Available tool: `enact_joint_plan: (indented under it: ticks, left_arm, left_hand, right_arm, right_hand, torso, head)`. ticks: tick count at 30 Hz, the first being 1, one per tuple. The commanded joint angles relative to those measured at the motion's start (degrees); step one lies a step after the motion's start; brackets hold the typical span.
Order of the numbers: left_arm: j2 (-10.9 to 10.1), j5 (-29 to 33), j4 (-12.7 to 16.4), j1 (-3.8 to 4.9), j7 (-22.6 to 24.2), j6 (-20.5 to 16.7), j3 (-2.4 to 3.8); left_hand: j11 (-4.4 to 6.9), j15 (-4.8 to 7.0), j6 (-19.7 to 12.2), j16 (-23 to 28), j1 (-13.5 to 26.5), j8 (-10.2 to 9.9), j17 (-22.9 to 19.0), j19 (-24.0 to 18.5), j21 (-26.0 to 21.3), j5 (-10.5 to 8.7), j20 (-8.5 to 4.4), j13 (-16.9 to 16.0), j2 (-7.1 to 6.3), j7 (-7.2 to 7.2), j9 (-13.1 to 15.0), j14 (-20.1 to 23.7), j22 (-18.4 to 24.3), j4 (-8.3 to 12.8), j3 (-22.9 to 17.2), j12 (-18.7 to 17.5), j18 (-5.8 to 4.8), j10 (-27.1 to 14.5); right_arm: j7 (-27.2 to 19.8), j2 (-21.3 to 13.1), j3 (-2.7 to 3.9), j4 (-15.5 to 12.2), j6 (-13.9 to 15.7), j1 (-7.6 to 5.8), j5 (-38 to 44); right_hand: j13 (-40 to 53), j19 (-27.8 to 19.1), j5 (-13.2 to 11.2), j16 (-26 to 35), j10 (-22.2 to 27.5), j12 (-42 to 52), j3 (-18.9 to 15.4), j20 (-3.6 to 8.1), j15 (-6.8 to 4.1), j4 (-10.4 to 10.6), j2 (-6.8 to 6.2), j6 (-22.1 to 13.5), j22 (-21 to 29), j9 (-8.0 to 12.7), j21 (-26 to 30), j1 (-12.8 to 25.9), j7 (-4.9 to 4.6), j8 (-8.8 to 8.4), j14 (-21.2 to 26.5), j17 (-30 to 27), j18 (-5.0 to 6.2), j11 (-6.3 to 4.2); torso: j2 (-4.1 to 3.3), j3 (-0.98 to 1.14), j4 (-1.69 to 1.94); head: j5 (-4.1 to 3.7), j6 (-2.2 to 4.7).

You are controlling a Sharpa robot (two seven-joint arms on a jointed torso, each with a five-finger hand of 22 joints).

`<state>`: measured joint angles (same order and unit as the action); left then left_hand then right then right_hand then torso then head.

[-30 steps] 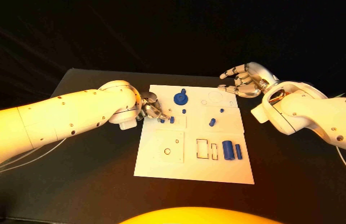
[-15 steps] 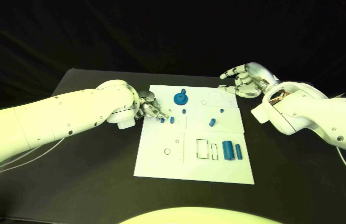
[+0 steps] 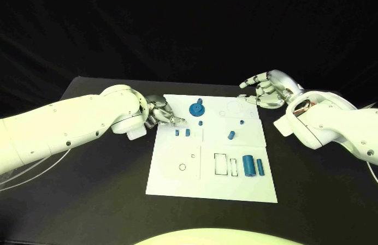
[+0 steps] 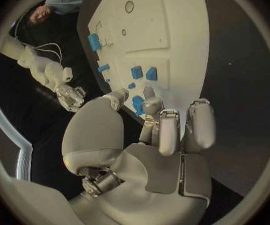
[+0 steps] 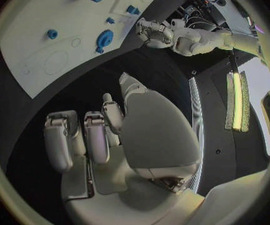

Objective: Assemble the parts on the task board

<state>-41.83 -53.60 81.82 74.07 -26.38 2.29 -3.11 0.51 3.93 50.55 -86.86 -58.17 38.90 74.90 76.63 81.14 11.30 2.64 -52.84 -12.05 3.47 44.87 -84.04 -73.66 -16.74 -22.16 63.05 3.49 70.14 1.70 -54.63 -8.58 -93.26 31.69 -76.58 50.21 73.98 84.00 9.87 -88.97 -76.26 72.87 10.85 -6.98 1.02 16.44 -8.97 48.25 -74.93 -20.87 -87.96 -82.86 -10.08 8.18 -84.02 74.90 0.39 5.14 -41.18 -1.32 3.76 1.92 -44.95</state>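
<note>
Task board (image 3: 212, 179): white plate in the middle of the black table (image 3: 94, 212), long side running away from the robot.
Left hand (image 3: 160, 113): at the board's left edge near its far corner; fingers curled in, and from the wrist view nothing is seen between them, so it appears to hold no part.
Small parts by the left hand (image 3: 183, 132): two short blue pieces lying on the board just beside the fingertips, not touched.
Round part (image 3: 196, 109): blue disc with a knob near the board's far edge, close to the left hand.
Middle peg (image 3: 231, 134): small blue piece near the board's right edge, well apart from both hands.
Cylinder pair (image 3: 253, 165): one thick and one thin blue piece side by side toward the right edge, beside two empty rectangular slots (image 3: 226, 163).
Right hand (image 3: 266, 89): off the board's far right corner, above the table, fingers loosely bent and apart, empty.
Step in hand, as I judge it: the left hand is leaving the two small pieces and going to the round blue disc.
Doing it well: come straight down, pinch the disc across its sides, keep the other fingers clear of the small pieces, and lift before moving toward its place.
</note>
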Motion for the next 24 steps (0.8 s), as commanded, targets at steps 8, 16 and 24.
enact_joint_plan:
  ticks: [8, 16, 24]
  left_arm:
    - [0.2, 0.9, 0.9, -0.05, 21.5, -15.1, 0.05]
    - [3.1, -11.0, -0.1, -0.89, 29.0, -19.5, -1.39]
    - [6.9, -21.9, -2.7, -1.19, 27.9, -16.7, -2.69]
  left_hand:
    - [-6.04, -5.56, -13.0, 16.1, -17.0, -6.7, -12.1, -20.8, -17.9, 1.03, 4.68, 16.3, 0.73, 6.45, -5.3, 8.9, 23.1, 3.4, -2.5, -16.2, 5.54, -21.3]
    - [-7.29, -6.76, -10.9, 28.9, -24.3, -11.6, -29.5, -27.2, -27.0, 0.58, 6.16, 29.6, -2.61, 6.93, -14.4, 21.0, 31.3, 4.9, -6.9, -28.4, 7.01, -22.8]
    - [-7.57, -6.94, -9.8, 28.3, -24.7, -13.0, -30.9, -26.8, -27.1, 0.48, 6.21, 33.4, -3.34, 6.60, -17.2, 20.6, 31.3, 5.1, -6.4, -31.6, 6.97, -23.5]
  right_arm:
    - [-1.4, -0.2, 0.00, 0.4, 0.2, 0.07, 0.0]
    - [-2.2, -0.1, -0.01, 0.7, 0.6, 0.16, -0.3]
    - [-2.5, 0.1, -0.03, 0.8, 0.7, 0.25, -0.2]
  right_hand:
    - [-1.4, 4.1, 0.4, 0.6, 1.0, -1.3, 0.6, 0.40, -0.36, -0.2, 0.08, 0.5, -12.6, 0.1, 1.8, 0.5, 0.11, 0.46, -5.1, 11.7, 0.60, -0.16]
    - [-9.5, 1.3, 0.4, 2.8, 6.9, -9.9, 2.1, 0.75, -0.76, -0.3, -0.40, 0.8, -9.0, 0.1, 7.4, 0.3, 0.43, 1.46, -3.9, 8.0, 1.93, -0.54]
    - [-11.4, 1.1, 0.4, 3.0, 7.9, -11.9, 2.6, 0.87, -0.86, -0.3, -0.59, 0.6, -8.6, 0.2, 8.1, 0.3, 0.50, 1.71, -3.9, 7.7, 2.06, -0.62]
  torso:
    - [0.04, -0.04, 0.09]
    - [0.04, -0.04, 0.04]
    - [-0.09, 0.02, -0.03]
  head:
    - [-0.72, 0.79]
    - [-1.10, 1.46]
    - [-1.15, 1.79]
